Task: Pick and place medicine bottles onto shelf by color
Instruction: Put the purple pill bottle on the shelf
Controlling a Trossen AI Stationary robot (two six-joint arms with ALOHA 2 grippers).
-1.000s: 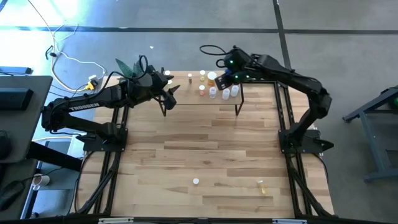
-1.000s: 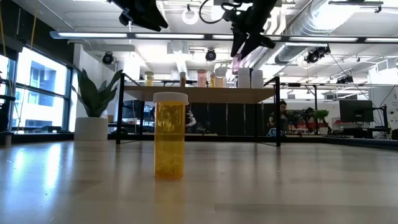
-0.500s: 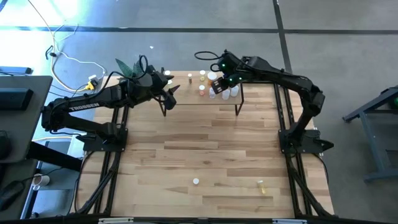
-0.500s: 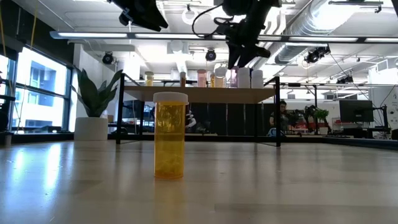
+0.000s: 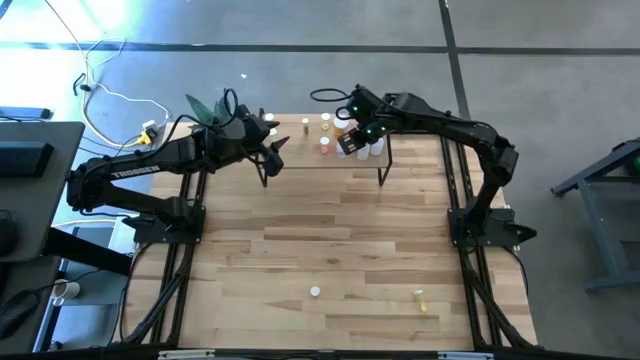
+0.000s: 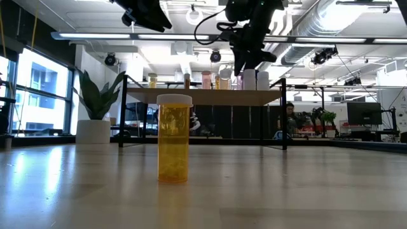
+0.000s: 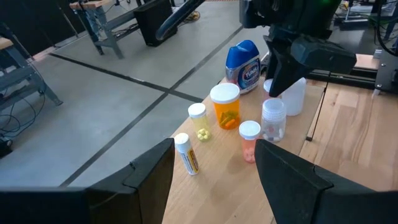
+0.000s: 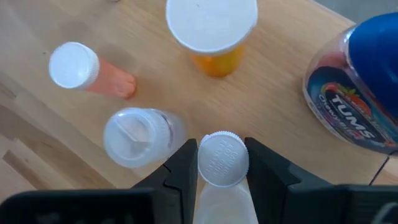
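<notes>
overhead camera, table-level camera, wrist cameras apparently sharing shelf [image 5: 320, 150]

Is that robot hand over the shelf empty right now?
No: the right hand is shut on a white-capped bottle, seen between its two fingers in the right wrist view.

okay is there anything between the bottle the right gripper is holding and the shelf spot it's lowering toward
Partly. The right gripper is shut on a white-capped bottle above the shelf. A clear bottle stands close beside it, with a pink bottle, an orange bottle and the blue bottle around. Bare wood directly underneath cannot be seen.
</notes>
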